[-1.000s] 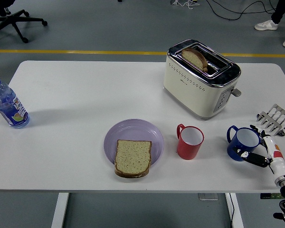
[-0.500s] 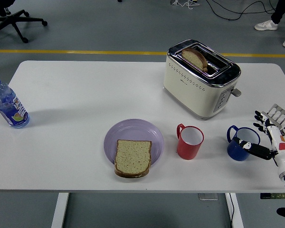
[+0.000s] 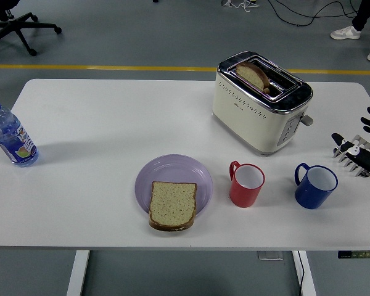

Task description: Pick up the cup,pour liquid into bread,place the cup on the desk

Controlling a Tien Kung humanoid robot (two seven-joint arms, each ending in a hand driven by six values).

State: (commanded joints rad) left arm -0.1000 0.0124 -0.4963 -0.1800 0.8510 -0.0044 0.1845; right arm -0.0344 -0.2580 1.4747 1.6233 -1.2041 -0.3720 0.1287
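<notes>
Change since earlier frames: right hand (image 3: 365, 143) has drawn back from the blue cup (image 3: 315, 186) to the bench's right edge; the cup stands free where it was.
Bench (image 3: 111, 123): white, spanning the view, near edge along the bottom.
Water bottle (image 3: 10, 137): upright at the far left edge, blue cap, clear body with a label.
Plate (image 3: 172, 169): lilac, round, near the front middle of the bench.
Bread slice (image 3: 172, 205): lying flat on the plate's near part, its lower crust overhanging the rim toward the bench's near edge.
Red cup (image 3: 246, 184): upright just right of the plate, apart from it, handle to the left, white inside.
Toaster (image 3: 260, 102): cream with chrome top, behind the red cup, set at an angle; a second slice of bread (image 3: 253, 75) stands in its slot.
Blue cup: upright on the bench right of the red cup, well apart from it, handle to the left, white inside; nothing touches it.
Right hand: black fingers spread and holding nothing, partly cut off by the picture's right edge, above and right of the blue cup and clear of it, over a grey slotted rack (image 3: 350, 157).
Floor: grey, with a yellow line behind the bench.
</notes>
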